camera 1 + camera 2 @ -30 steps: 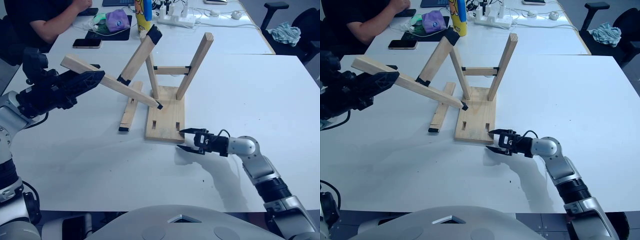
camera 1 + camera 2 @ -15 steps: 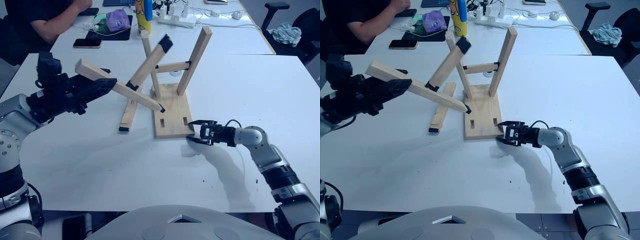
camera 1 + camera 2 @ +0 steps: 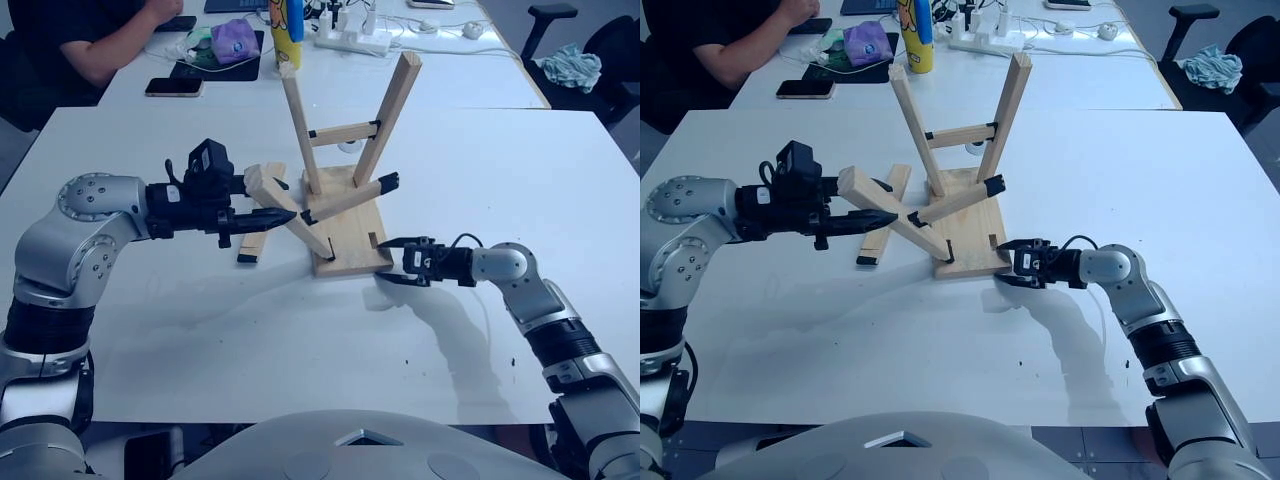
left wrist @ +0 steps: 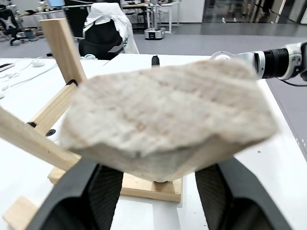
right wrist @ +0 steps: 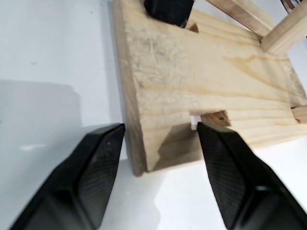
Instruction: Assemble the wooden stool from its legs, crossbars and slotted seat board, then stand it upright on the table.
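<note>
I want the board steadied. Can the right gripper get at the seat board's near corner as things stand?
Likely yes: the right gripper is closed on a corner of the seat board; the leg frame sits farther along.

Seat board (image 3: 350, 226) flat; two legs (image 3: 394, 105) upright; another leg with a crossbar tilted, perhaps touching it.

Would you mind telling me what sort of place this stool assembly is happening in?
Probably an office or lab workroom: long white tables, a power strip with cables, a phone, and office chairs.
</note>
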`<state>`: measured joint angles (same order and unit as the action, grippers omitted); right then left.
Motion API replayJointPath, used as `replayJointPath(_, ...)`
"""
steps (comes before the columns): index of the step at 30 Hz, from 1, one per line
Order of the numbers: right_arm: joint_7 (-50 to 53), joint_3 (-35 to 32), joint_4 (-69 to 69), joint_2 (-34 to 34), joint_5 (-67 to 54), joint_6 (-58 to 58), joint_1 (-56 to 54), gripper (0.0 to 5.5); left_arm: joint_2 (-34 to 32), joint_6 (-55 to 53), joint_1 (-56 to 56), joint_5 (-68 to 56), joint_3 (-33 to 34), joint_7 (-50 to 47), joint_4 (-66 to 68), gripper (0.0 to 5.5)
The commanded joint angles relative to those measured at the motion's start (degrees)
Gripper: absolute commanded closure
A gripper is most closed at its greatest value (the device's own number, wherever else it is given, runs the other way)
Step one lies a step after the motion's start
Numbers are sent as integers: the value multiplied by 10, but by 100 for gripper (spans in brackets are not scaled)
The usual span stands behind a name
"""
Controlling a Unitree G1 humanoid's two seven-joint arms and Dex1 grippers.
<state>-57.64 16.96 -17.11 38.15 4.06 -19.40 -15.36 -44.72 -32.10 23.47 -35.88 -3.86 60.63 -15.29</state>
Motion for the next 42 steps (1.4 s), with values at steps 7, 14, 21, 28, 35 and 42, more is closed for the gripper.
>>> replayJointPath(7,-7,16,1,-7,11,21,6,268,-23,4,58,51,-17,51,76,343)
replayJointPath(14,-2,20,15,-9,14,34,17,268,-28,-19,92,61,-33,86,79,343)
replayJointPath(21,0,26,28,-11,13,50,17,268,-2,-17,123,90,-74,97,83,343)
replayJointPath(28,-2,30,32,-12,15,58,13,268,35,-15,138,112,-121,104,91,343)
replayJointPath(35,0,33,41,-15,15,66,18,268,68,-31,75,100,-131,72,56,343)
replayJointPath(42,-6,37,45,-16,11,76,19,268,58,-29,-23,94,-122,42,33,343)
